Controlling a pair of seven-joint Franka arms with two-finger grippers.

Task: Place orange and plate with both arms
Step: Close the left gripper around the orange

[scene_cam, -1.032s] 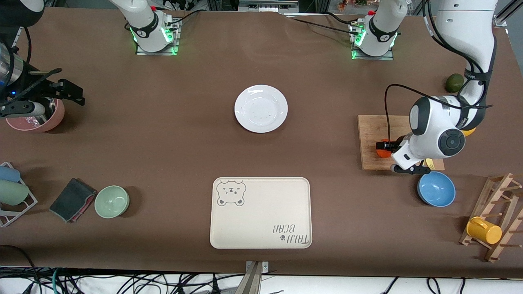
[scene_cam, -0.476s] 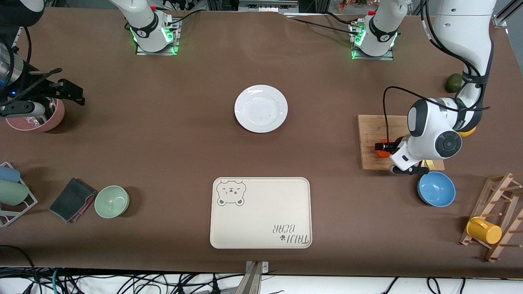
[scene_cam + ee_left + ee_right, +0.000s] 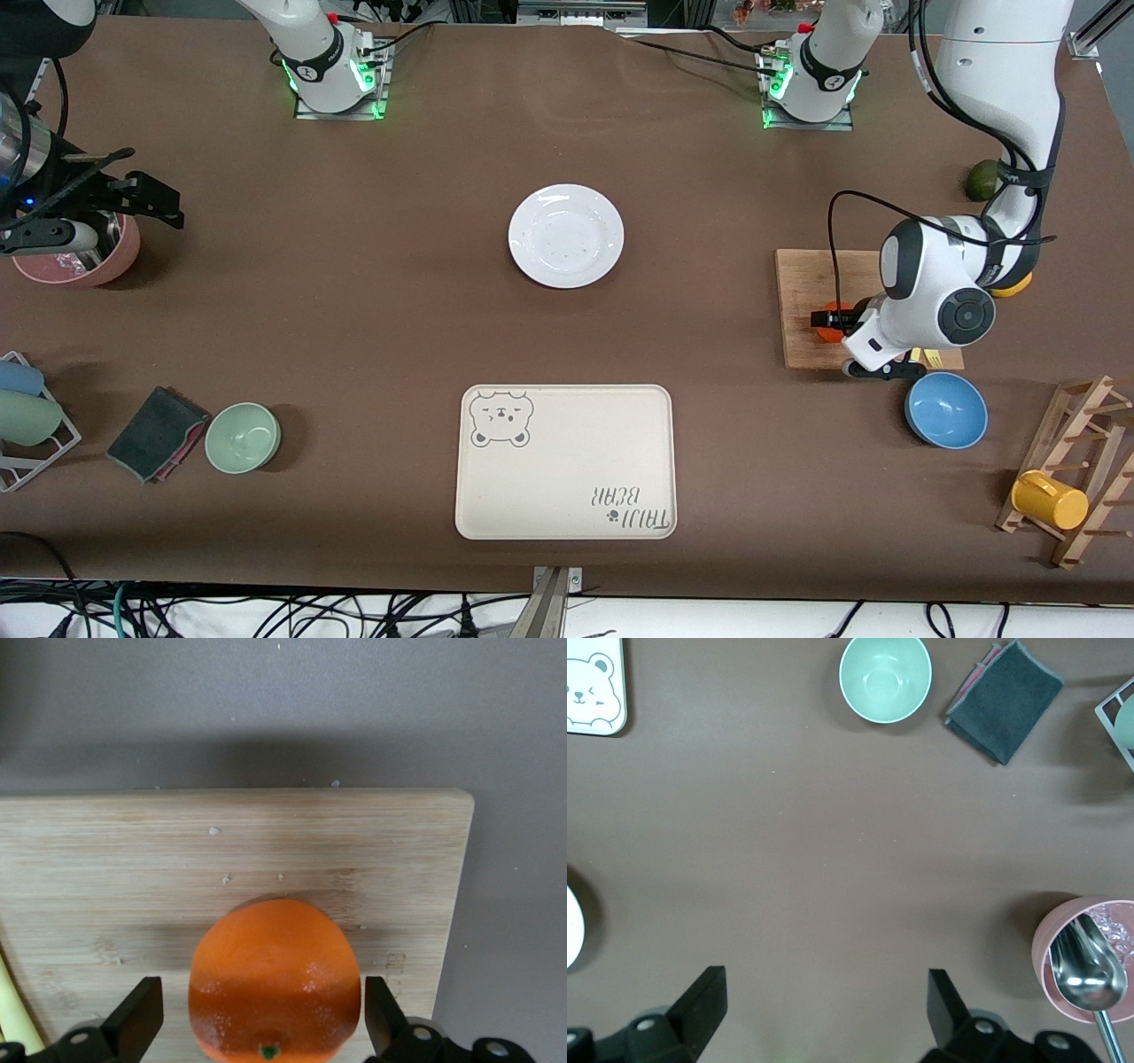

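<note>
The orange sits on a wooden cutting board toward the left arm's end of the table. My left gripper is down around it. In the left wrist view the orange lies between the open fingers of the left gripper, with a gap on each side. The white plate lies bare in the table's middle, farther from the camera than the tray. My right gripper waits open and empty beside the pink bowl; it shows in its wrist view over bare table.
A cream bear tray lies near the table's front edge. A blue bowl, a lemon and a dark green fruit surround the board. A pink bowl with a scoop, a green bowl, a dark cloth and a mug rack stand about.
The left arm has shifted slightly toward the table's middle, with its gripper staying around the orange. The orange stays on the board. The right arm has not moved.
</note>
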